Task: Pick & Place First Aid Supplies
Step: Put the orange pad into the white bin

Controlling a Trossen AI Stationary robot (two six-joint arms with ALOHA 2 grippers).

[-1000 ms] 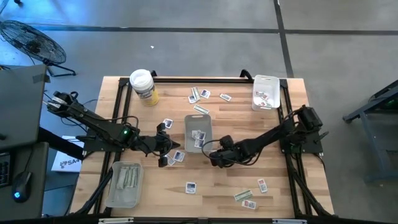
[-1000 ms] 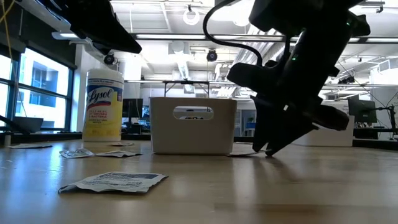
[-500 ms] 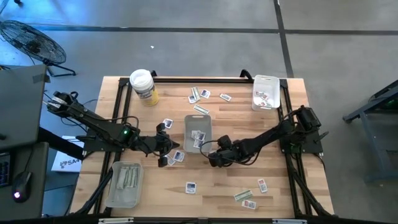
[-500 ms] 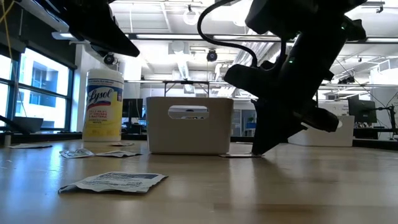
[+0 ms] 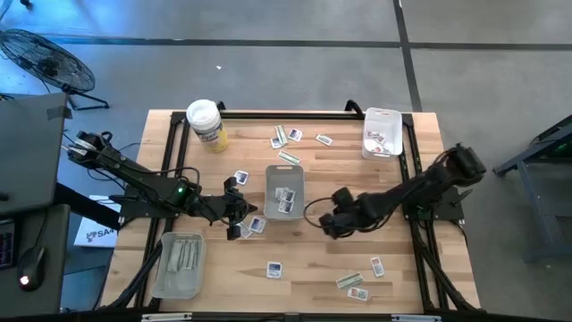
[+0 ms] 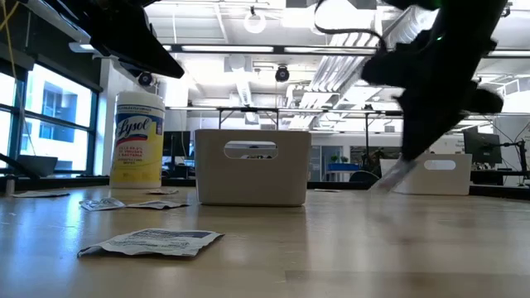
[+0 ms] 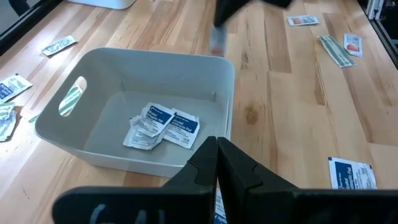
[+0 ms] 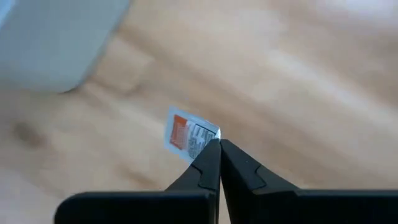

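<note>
Right gripper [image 8: 219, 144] pinches a red-print packet [image 8: 188, 136] at four o'clock from the center tray [image 5: 284, 190]; carry it level over the rim before releasing.

Left gripper [image 7: 216, 148] waits pressed together by the tray's near wall.

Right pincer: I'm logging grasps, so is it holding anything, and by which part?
Yes: the right pincer pinches a small white packet with orange print by one corner, clear of the table.

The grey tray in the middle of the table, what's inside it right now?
The middle tray holds a few squarish white packets with blue print, lying overlapped on its floor. The left gripper leaves the tray's floor in view, so anything lying there can be seen.
</note>
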